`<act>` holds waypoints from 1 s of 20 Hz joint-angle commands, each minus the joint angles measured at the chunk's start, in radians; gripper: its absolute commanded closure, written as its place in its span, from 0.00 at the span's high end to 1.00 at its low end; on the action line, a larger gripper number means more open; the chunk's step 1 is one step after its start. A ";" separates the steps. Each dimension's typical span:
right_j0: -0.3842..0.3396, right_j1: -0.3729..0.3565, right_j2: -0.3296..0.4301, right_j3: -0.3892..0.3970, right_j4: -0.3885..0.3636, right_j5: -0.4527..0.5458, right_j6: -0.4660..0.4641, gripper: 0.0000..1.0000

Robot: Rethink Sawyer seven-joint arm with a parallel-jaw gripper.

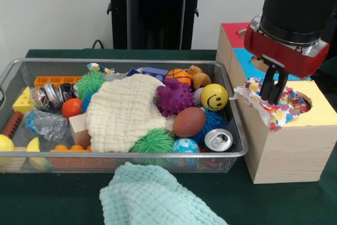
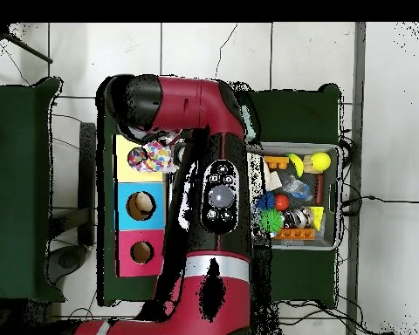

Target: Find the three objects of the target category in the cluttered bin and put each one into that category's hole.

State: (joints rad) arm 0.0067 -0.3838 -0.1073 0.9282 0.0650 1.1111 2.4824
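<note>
My gripper (image 1: 271, 92) hangs over the yellow end of the wooden sorting box (image 1: 287, 148), shut on a white cloth with coloured confetti dots (image 1: 259, 104). The cloth lies crumpled on the box top between the box's left edge and the yellow hole (image 1: 304, 102), partly spilling over the edge. In the overhead view the confetti cloth (image 2: 159, 157) sits beside the yellow hole (image 2: 138, 157), and the arm hides the gripper. A cream cloth (image 1: 124, 111) lies on the clutter in the wire bin (image 1: 121, 61). A mint cloth (image 1: 152, 196) rests on the table in front of the bin.
The bin holds balls, a can (image 1: 218, 139), spiky toys and blocks. The box also has a blue hole (image 2: 140, 205) and a pink hole (image 2: 141, 252). The arm's body covers part of the bin (image 2: 335, 201) from above.
</note>
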 commanded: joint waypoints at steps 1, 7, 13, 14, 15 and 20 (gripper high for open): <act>-0.039 0.043 0.086 0.112 -0.044 -0.059 -0.099 0.00; -0.023 0.047 0.086 0.101 -0.035 -0.027 -0.065 0.00; 0.012 0.039 0.077 0.111 -0.012 -0.006 0.013 0.00; 0.019 0.032 0.075 0.119 -0.009 -0.005 0.025 0.00; 0.025 0.026 0.072 0.126 -0.005 -0.003 0.036 0.00; 0.027 0.000 0.076 0.159 0.014 0.007 0.038 0.00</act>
State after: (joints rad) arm 0.0272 -0.3670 -0.1010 0.9373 0.0646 1.0993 2.4824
